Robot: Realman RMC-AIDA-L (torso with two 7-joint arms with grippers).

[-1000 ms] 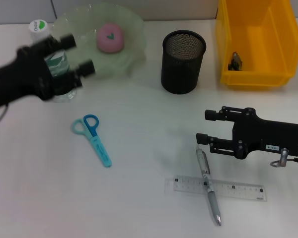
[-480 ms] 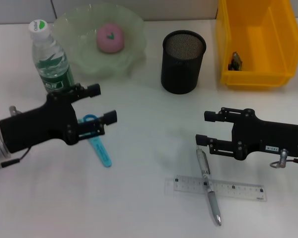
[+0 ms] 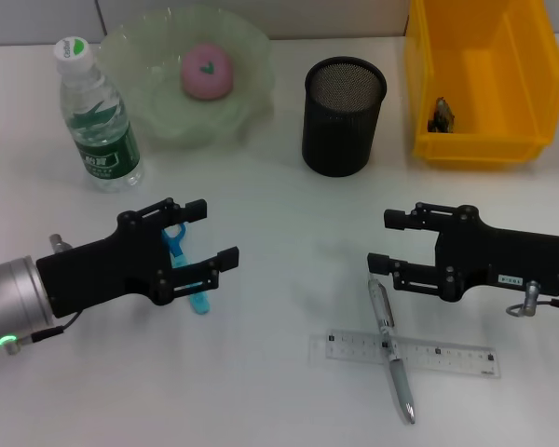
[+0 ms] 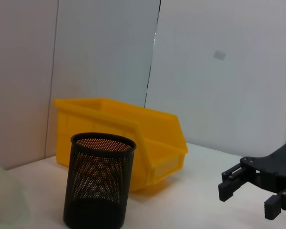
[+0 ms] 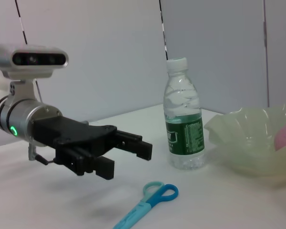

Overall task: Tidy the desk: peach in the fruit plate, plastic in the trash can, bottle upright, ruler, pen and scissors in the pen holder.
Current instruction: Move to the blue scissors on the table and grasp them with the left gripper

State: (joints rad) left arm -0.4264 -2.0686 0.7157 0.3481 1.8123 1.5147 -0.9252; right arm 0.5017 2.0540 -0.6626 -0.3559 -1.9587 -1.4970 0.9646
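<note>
**Left hand over the scissors, ready for a pickup**

The left hand (image 3: 208, 237) hangs with its fingers spread apart and nothing between them, above the scissors (image 3: 184, 270), which lie flat on the tabletop toward the left edge, a little nearer the front than the middle. From the head view the hand covers most of them; only part of a blue loop and the light-blue blade end show. The right wrist view shows the hand clear above the tabletop with the scissors lying beneath and apart from it.

The step in hand is most likely the scissors grasp. To do it well, the hand should drop straight down with its fingers either side of the narrow shank, just below the loops, and close across the width, not along the length. They lie very flat, so the fingertips probably need to reach the tabletop before closing, or the blades may slide away.

The right hand (image 3: 385, 241) is also open and empty, hovering toward the right edge, just behind the pen (image 3: 391, 347); the pen lies crossed over the clear ruler (image 3: 447, 355) near the front edge.

Farther back, the mesh pen holder (image 3: 344, 116) stands near the middle of the far edge, empty so far. The bottle (image 3: 97, 116) stands upright near the far left corner, close enough that a lift should swing away from it. Beside it the peach (image 3: 207, 71) sits in the fruit plate (image 3: 242, 102). The yellow trash can (image 3: 475, 84) at the far right corner holds a small dark scrap (image 3: 442, 115).
</note>
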